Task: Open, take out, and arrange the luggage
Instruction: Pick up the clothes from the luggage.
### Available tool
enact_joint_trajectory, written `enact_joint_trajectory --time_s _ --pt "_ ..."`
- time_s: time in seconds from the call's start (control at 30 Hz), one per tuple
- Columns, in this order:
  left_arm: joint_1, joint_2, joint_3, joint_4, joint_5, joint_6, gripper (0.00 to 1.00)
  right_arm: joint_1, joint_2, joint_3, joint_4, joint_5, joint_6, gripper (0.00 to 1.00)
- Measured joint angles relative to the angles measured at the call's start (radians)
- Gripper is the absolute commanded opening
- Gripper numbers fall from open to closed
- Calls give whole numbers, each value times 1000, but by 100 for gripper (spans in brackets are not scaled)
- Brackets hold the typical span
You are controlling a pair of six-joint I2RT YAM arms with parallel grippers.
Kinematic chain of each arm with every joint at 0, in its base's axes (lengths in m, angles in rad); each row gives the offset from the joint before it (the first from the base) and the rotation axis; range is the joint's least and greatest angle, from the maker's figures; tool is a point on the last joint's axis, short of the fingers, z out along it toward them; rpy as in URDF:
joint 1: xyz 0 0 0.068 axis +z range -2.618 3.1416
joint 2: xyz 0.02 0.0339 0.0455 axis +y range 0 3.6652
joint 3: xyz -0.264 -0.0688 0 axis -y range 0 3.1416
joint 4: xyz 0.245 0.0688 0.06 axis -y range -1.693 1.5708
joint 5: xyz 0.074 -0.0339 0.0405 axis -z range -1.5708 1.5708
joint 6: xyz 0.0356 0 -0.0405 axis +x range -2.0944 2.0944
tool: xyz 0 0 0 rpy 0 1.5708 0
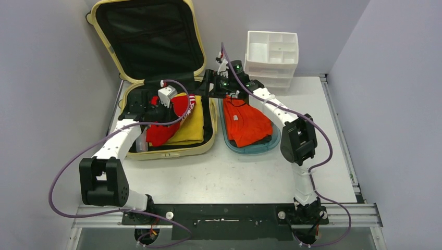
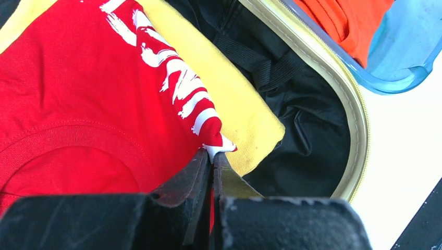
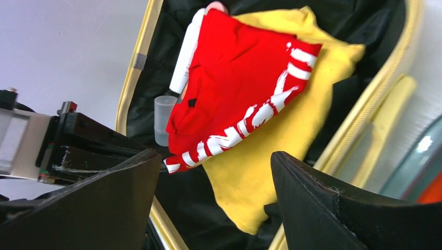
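The pale-yellow luggage (image 1: 177, 151) lies open at the back left, its lid standing up. A red shirt with white lettering (image 1: 159, 133) rests on a yellow cloth (image 1: 193, 127) inside it. My left gripper (image 1: 174, 109) reaches into the case. In the left wrist view it (image 2: 212, 153) is shut on the striped corner of the red shirt (image 2: 68, 94), above the yellow cloth (image 2: 240, 99). My right gripper (image 1: 208, 88) hovers over the case's right rim. Its jaws (image 3: 215, 156) are open and empty, above the shirt (image 3: 234, 78) and the cloth (image 3: 281, 151).
A teal tray (image 1: 271, 146) holding an orange garment (image 1: 247, 122) sits right of the case. A white drawer organizer (image 1: 271, 52) stands at the back. A white bottle (image 3: 185, 52) with a pink cap lies in the case along its left wall.
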Motion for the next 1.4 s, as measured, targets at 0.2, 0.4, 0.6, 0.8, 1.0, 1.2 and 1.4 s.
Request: enact_joint_trajectory --time_s 0.2,0.4,0.6,0.8,1.0,1.2,1.4 --pt "25 -22 -34 41 32 -27 0 47 60 0 19 -22 49 79" --pt "39 -44 -62 78 55 -53 0 83 119 0 22 -21 77 79" --pt "43 -66 -68 102 63 -74 0 102 157 31 26 -14 99 79" --pt "43 -72 -85 134 73 -89 0 108 199 70 42 -22 137 79" --pt "43 -72 -96 144 79 -98 0 109 224 98 43 -21 163 79" --pt "43 -76 -103 153 85 -103 0 123 268 121 55 -13 175 79" --pt "43 -91 -122 156 88 -103 0 148 323 141 45 2 182 79"
